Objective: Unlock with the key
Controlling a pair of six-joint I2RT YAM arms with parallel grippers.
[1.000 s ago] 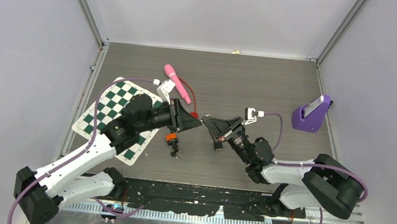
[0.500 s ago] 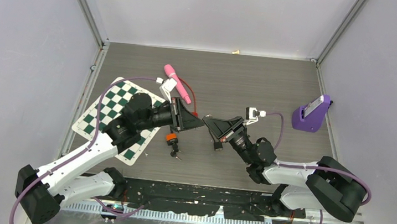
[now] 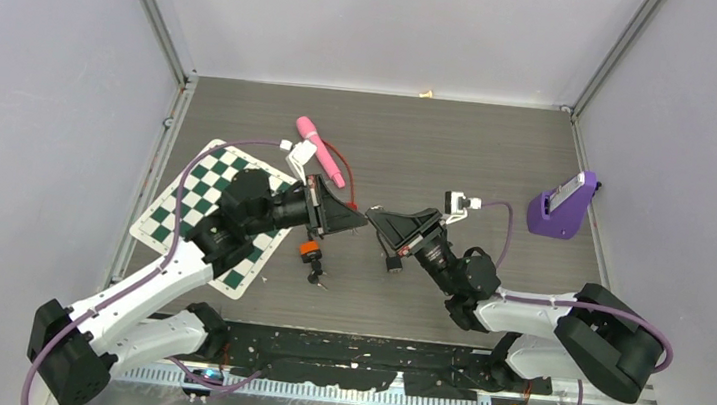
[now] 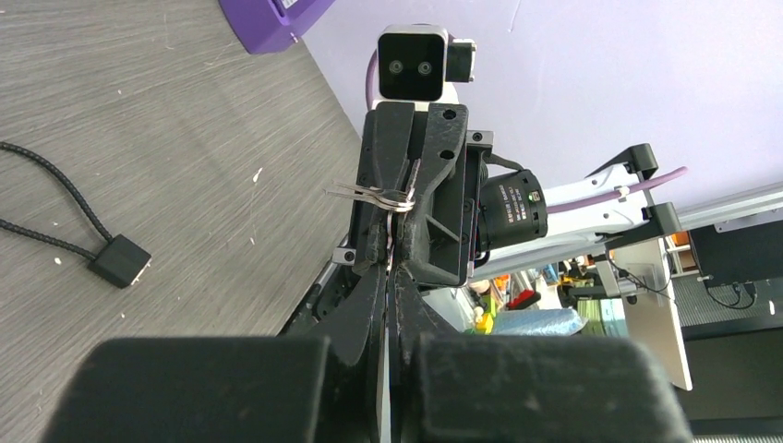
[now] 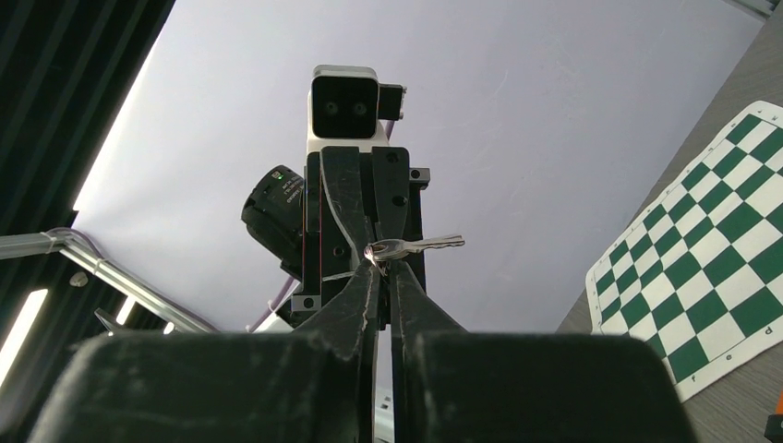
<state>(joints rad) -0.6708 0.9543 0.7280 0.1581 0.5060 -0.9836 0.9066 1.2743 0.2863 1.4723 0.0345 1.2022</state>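
Two grippers met tip to tip above the middle of the surface. The left gripper (image 4: 391, 264) had just snapped from part-open to clenched, apparently onto the key (image 5: 417, 245), which the right gripper (image 5: 381, 264) also pinched. Likely a handover; the orange lock (image 3: 309, 250) lay untouched beside the chessboard mat (image 3: 196, 198).

Left end effector (image 4: 391, 268) tight on key (image 4: 399, 231)

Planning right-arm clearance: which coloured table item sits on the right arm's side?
The purple stand, alone near the right wall. The pink tool and orange-topped piece lie left of centre, by the checkered mat.
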